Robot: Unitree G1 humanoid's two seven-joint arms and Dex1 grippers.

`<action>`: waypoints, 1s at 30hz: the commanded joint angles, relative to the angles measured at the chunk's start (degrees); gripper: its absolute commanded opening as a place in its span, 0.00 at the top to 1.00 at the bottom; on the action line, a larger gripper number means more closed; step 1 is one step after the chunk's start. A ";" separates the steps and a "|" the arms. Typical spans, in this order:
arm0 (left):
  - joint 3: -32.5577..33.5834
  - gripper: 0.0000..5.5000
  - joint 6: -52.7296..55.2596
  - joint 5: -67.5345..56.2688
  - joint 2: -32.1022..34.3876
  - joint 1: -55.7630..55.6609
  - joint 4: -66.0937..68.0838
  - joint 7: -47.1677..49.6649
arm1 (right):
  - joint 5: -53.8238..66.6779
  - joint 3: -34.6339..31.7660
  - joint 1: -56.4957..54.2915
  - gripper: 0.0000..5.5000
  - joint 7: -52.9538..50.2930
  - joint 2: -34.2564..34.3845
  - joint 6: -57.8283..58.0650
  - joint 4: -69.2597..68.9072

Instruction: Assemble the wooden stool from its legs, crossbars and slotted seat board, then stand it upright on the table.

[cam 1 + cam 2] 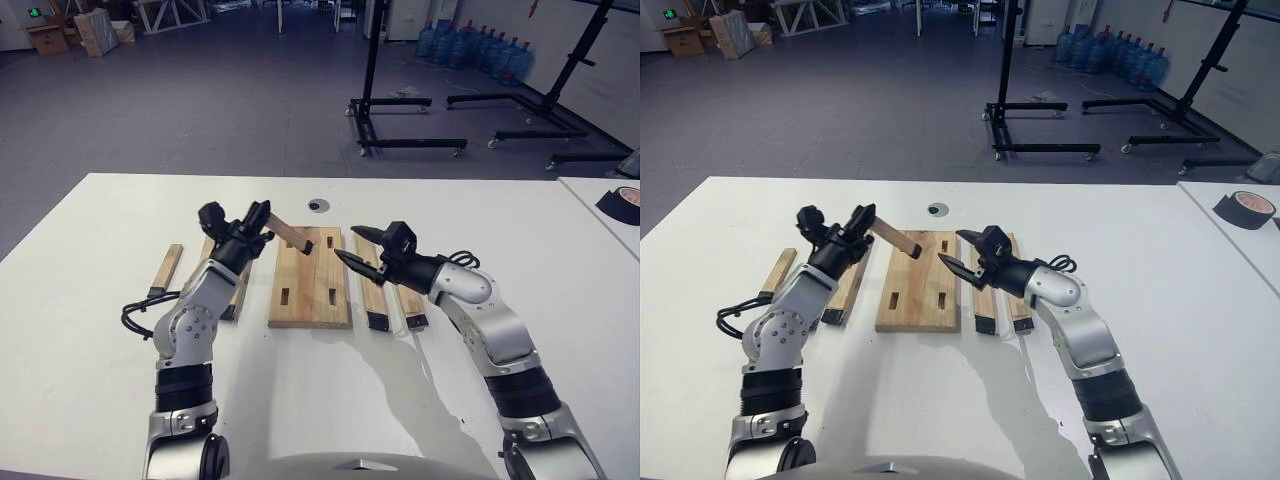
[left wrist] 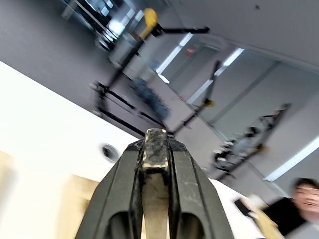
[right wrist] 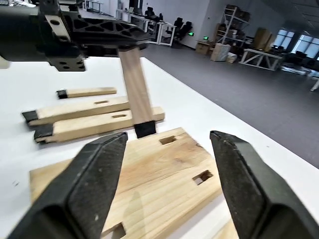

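The white counter (image 1: 90, 230) carries the slotted seat board (image 1: 305, 295), lying flat at its middle. Two legs (image 1: 374, 300) lie just right of the board and two more (image 3: 89, 127) lie left of it, with a short crossbar (image 1: 167, 268) farthest left. The left gripper (image 1: 260, 220) is clamped on a tilted crossbar (image 1: 292, 236). The right wrist view shows its black end at the board's far edge beside a slot; I cannot tell whether it touches. The right gripper (image 1: 345, 242) hovers with fingers spread above the board's right side.

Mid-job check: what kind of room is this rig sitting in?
Probably a large open workshop or lab hall: the white table stands on a broad grey floor with black wheeled steel frames, a cluster of blue water jugs and cardboard boxes at the far side.
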 commanded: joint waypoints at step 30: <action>1.58 0.93 -7.40 23.97 12.13 3.63 3.30 1.32 | -6.13 -3.41 3.96 0.41 -24.64 12.80 1.26 -0.21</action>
